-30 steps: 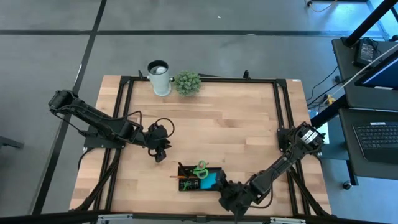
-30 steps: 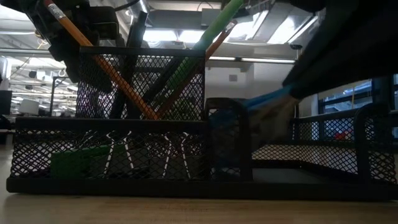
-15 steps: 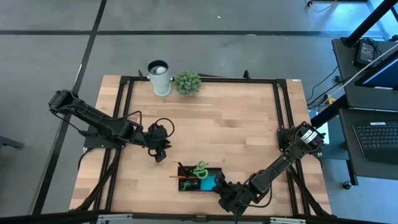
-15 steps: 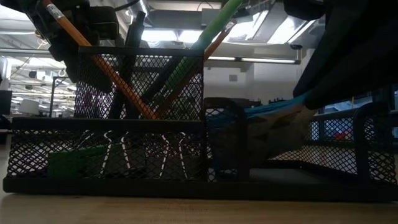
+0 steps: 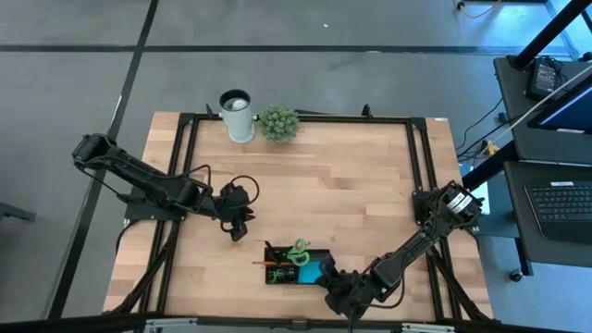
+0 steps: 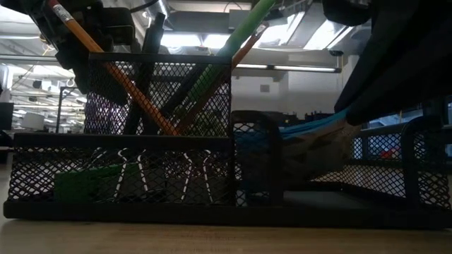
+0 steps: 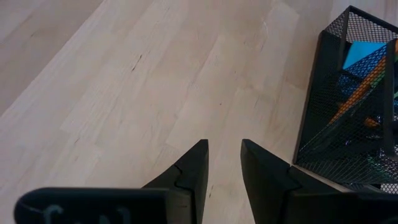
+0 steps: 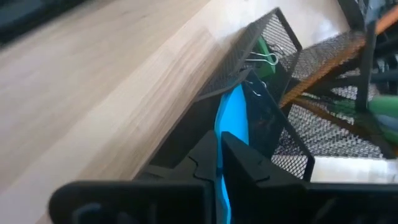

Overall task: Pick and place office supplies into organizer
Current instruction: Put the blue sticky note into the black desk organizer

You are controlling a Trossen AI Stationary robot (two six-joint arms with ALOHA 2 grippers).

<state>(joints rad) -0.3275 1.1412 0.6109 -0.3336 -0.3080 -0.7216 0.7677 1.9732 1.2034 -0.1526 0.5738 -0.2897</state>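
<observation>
Lowering the blue sticky-note pad (image 8: 231,121) into the organizer (image 5: 277,276), the right pincer (image 8: 219,146) grasps the pad edge-on between its two dark fingers, at the organizer's right-hand end near the table's (image 5: 351,185) front edge. The task looks close to finished: the green-handled scissors (image 5: 298,252), the orange pencils (image 6: 120,77) and a dark pen (image 6: 145,70) already stand in the tall mesh compartment, the green eraser (image 6: 81,185) and the binder clips (image 8: 264,59) lie in the low front compartment, and no loose supply shows on the bare wood. What seems left is to seat the pad and let go. In the low view the pad lies tilted, its long axis slanting from the divider up toward the pincer, not yet flat on the tray floor. The pencils and scissors lean crosswise with their upper ends above the rim. The left pincer (image 7: 222,163) hovers over bare table just beside the organizer's left wall, fingers parted and holding nothing.
</observation>
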